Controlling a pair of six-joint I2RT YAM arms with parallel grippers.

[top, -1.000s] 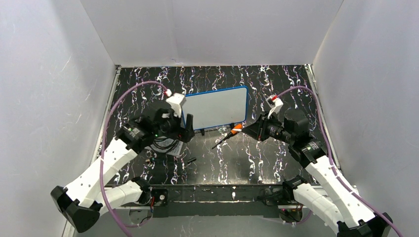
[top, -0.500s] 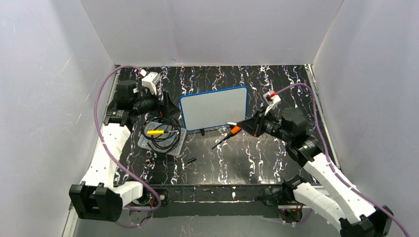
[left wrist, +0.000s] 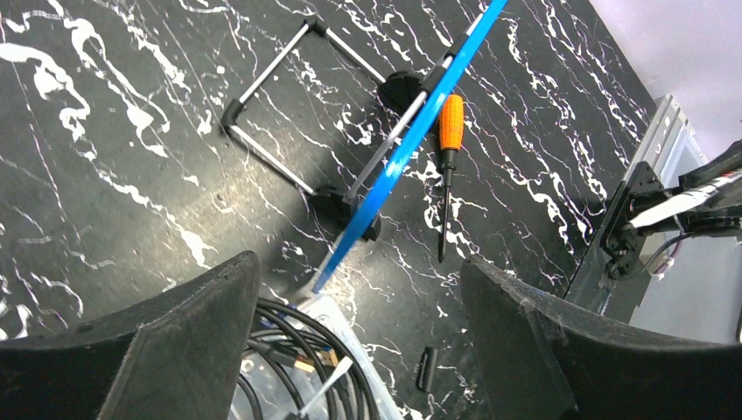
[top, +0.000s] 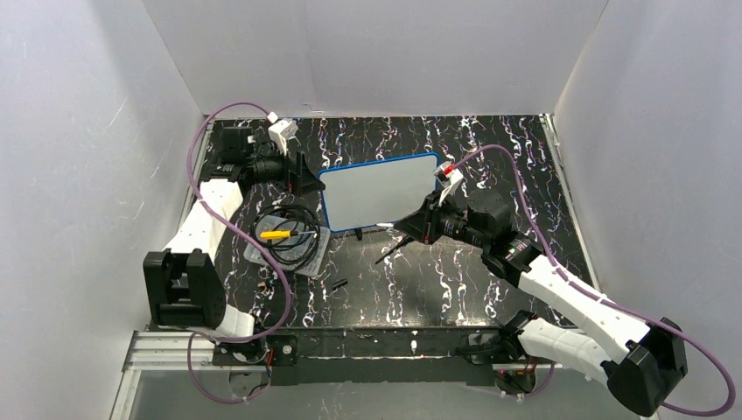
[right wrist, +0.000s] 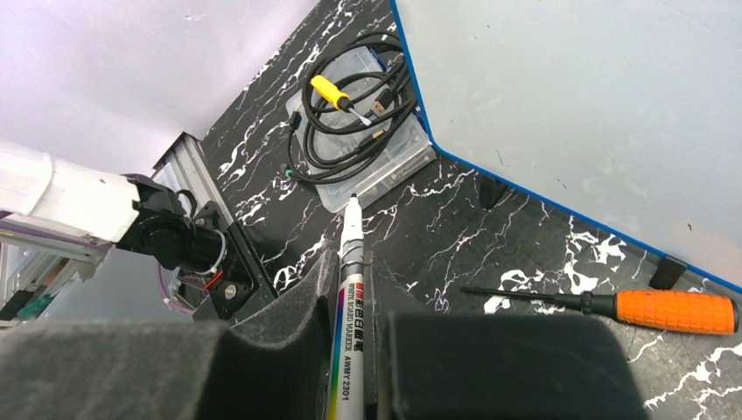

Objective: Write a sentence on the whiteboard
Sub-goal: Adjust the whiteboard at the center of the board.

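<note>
The whiteboard (top: 381, 191) stands tilted on a wire stand (left wrist: 271, 83), its blue rim edge-on in the left wrist view (left wrist: 411, 144). Its white face (right wrist: 577, 114) is blank; no sentence shows on it. My left gripper (top: 306, 184) is open just off the board's left edge, the board's lower corner between the spread fingers (left wrist: 175, 350) in the left wrist view. My right gripper (top: 409, 226) is shut on a white board marker (right wrist: 348, 289), held near the board's lower edge. The uncapped tip (top: 385, 226) points left, away from the board face.
A clear tray (top: 289, 245) with coiled black cable and a yellow screwdriver (right wrist: 328, 89) lies left of the board. An orange-handled screwdriver (right wrist: 647, 309) lies in front of the board. A small black cap (top: 339, 284) lies nearer the arm bases. White walls close three sides.
My left arm swung from over the tray to the back left, its open gripper now at the board's left edge. The right gripper carried the marker left toward the board's lower edge.
</note>
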